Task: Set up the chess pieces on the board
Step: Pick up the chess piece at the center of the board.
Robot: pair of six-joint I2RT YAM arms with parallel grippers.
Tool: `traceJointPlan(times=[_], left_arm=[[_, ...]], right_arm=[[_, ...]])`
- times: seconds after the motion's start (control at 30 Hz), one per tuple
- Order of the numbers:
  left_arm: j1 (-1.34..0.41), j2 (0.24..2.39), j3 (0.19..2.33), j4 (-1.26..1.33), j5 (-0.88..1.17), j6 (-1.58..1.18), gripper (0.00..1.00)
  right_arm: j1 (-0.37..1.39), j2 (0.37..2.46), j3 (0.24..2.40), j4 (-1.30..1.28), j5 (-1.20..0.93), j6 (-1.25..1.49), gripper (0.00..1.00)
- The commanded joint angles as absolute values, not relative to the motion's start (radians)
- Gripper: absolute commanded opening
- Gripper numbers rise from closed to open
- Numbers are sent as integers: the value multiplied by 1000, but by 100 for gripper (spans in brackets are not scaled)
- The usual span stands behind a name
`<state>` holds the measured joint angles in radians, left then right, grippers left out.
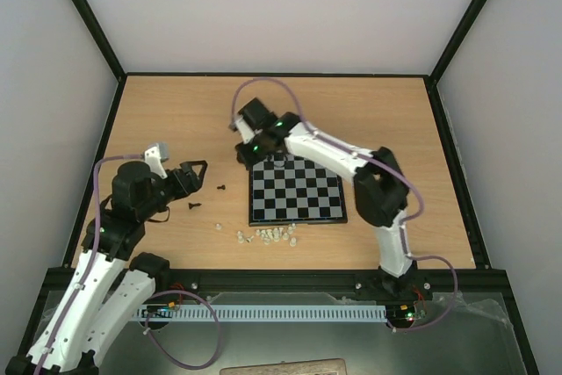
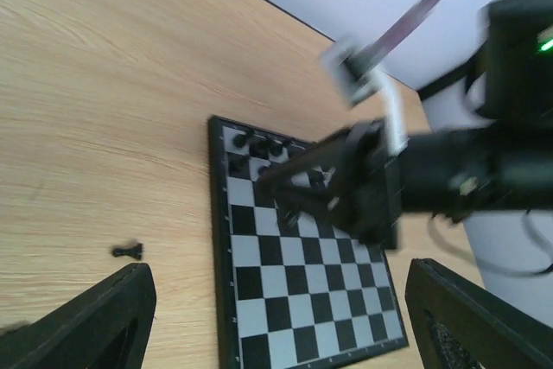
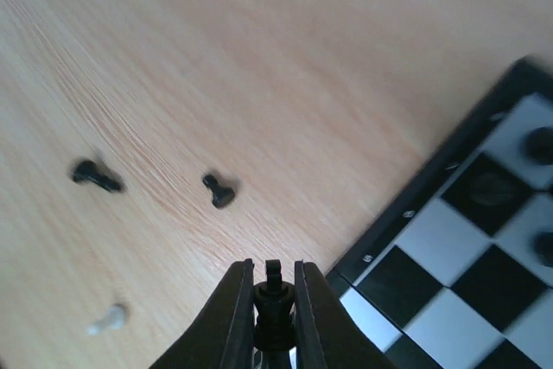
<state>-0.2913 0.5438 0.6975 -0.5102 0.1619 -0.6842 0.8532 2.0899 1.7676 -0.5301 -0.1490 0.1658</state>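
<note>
Clamped jaws of the right gripper (image 3: 274, 276) pinch a tiny black plastic chessman (image 3: 274, 298) upright between the fingertips, at the bottom centre of the right wrist view. Just right of that grip is a corner of the small square chessboard (image 3: 413, 205), with black and pale grey squares and a black rim, which fills the lower right of that frame. A few black pieces (image 3: 540, 144) stand on its squares at the right edge. On the light wooden table (image 3: 259, 58), in the left half of the frame, two loose black chessmen (image 3: 219, 191) lie on their sides, apart from each other and off the board. A whitish translucent piece (image 3: 108, 319) lies at the lower left.

In the top view the right gripper (image 1: 248, 154) hangs over the upper left corner of the chessboard (image 1: 297, 192), which sits in the middle of the frame. The left gripper (image 1: 191, 177) is left of centre, its jaws spread wide and holding nothing, near the two loose black chessmen (image 1: 221, 188). A cluster of whitish translucent chessmen (image 1: 268, 236) lies on the table just below the board's lower left corner.

In the left wrist view the two dark fingers (image 2: 95, 321) occupy the lower corners with the chessboard (image 2: 285, 300) between them. One black chessman lies on the wood at the lower left, and several stand on the board's upper rows.
</note>
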Motion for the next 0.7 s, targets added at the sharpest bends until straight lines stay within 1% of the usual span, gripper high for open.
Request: traceJointPlan(times=[0.0, 0.1, 0.2, 0.33, 0.43, 0.57, 0.67], left_arm=[[-286, 567, 644, -337, 374, -679, 82], [-287, 593, 592, -206, 499, -717, 82], [-286, 634, 537, -58, 582, -779, 82], [-287, 720, 479, 154, 648, -883, 81], [-295, 767, 471, 296, 667, -932, 81], [-306, 806, 479, 411, 654, -963, 80], [-315, 831, 481, 484, 655, -1001, 80]], right_arm=[[769, 1886, 1687, -426, -280, 328, 1], [700, 1765, 1577, -262, -372, 490, 1], [648, 1656, 1433, -66, -431, 672, 1], [640, 1574, 1260, 181, -486, 893, 1], [640, 1559, 1157, 368, -521, 1034, 2], [643, 1568, 1077, 553, -553, 1175, 1], [656, 1567, 1046, 610, -521, 1218, 1]])
